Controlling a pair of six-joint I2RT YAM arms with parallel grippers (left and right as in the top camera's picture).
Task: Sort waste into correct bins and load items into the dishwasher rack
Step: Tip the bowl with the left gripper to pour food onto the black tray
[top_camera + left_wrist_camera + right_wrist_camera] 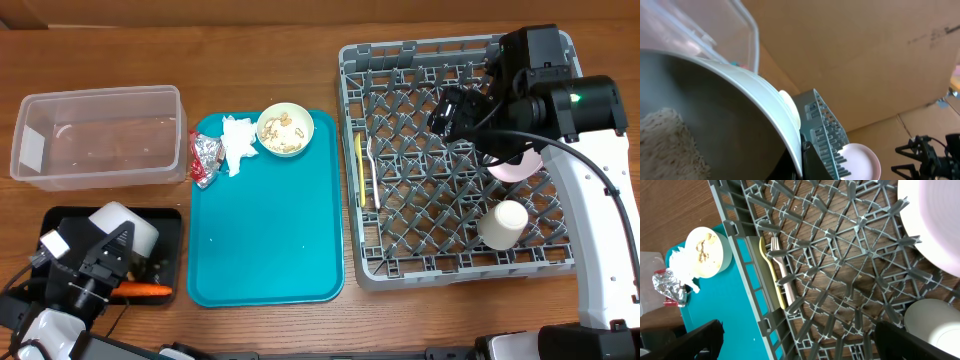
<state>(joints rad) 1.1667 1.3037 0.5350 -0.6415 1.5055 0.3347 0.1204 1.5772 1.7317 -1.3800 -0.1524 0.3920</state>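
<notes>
My left gripper (112, 245) is shut on the rim of a small pale bowl (128, 224) and holds it tilted over the black tray (168, 228). In the left wrist view the bowl (730, 115) still holds beige crumbs (662, 142), with my jaw (803, 159) on its rim. An orange carrot (143, 291) lies in the black tray. The clear tub (95, 135) stands behind it. My right gripper (452, 110) is open and empty above the grey rack (455, 265). The rack holds the yellow knife and fork (362, 168), the pink plate (515, 166) and the white cup (502, 225).
The teal tray (265, 230) lies between the bins and the rack. On its far end are a second bowl with crumbs (285, 129), the crumpled napkin (238, 143) and the foil wrapper (205, 160). The right wrist view shows the rack floor (850, 265) and my spread fingers (805, 347).
</notes>
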